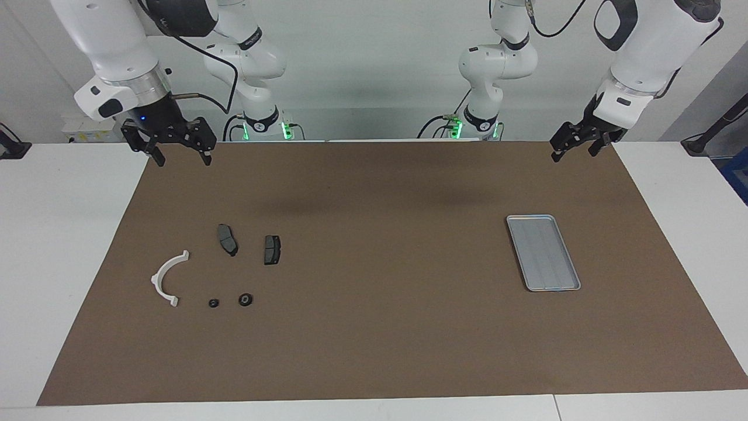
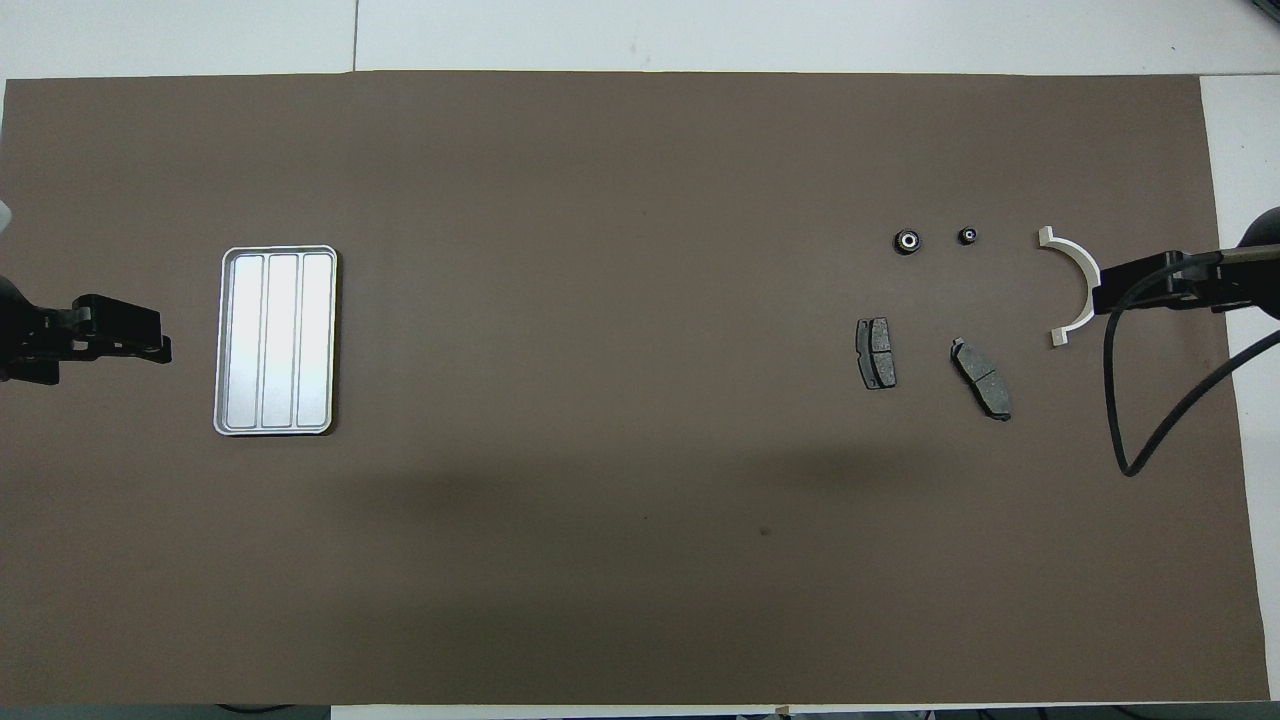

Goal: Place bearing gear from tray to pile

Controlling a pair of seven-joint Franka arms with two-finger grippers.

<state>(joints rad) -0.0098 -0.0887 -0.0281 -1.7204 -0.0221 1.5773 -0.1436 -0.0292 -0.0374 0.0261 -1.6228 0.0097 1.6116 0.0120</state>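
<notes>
Two small dark bearing gears lie on the brown mat (image 1: 374, 351) at the right arm's end of the table: the larger gear (image 1: 245, 299) and, just beside it, the smaller gear (image 1: 214, 303). Both sit farther from the robots than the two dark grey brake pads (image 1: 227, 239) (image 1: 272, 249), and the smaller one is near the foot of the white semicircular bracket (image 1: 168, 279). All five parts lie apart, none touching. Silver tray (image 1: 543, 252) rests flat toward the left arm's end of the table, well apart from the pile; its grooved floor is bare in the overhead view, lengthwise ribs plain to see. Right gripper (image 1: 178, 153) hangs in the air by the middle of the mat's edge at its own end, fingers spread wide, nothing between them. Left gripper (image 1: 575, 146) hangs by the middle of the mat's edge at the left arm's end, also carrying nothing; its fingers are spread wide too. Neither gripper touches any part. Black cable (image 2: 1150, 400) loops down from the right arm over the mat's edge.
</notes>
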